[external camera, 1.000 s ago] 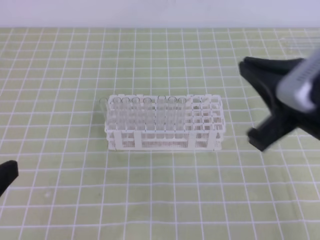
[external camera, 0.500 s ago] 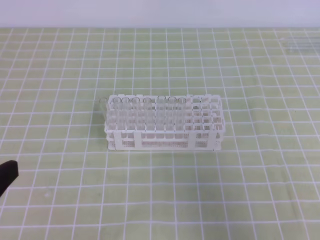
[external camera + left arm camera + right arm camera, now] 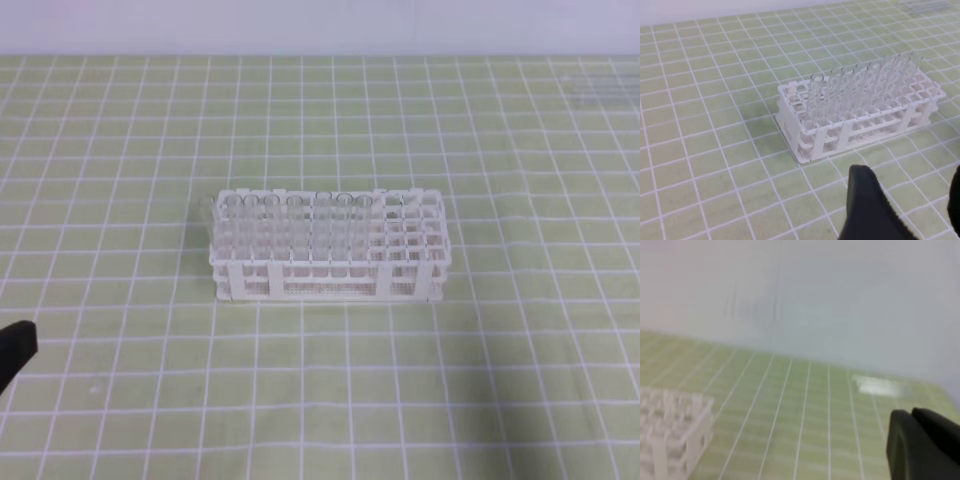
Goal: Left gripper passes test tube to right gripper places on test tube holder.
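Gone from overhead is the right black flat-fingered pincer (image 3: 920, 445), its state unreadable. Left black pincer (image 3: 905, 210) gapes empty near the white lattice plastic test tube holder (image 3: 330, 280). Probably between cycles; next, fetch a loose tube.

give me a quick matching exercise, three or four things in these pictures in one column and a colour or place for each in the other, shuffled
Things:
1. white plastic lattice rack
2. clear glass tubes
3. black left end effector
4. green gridded mat

Descriptions:
A. standing upright in the rack's left part
B. at the high view's far left edge, low down
C. covers the whole work surface
D. middle of the mat

Pairs: 1-D, 2-A, 3-B, 4-C
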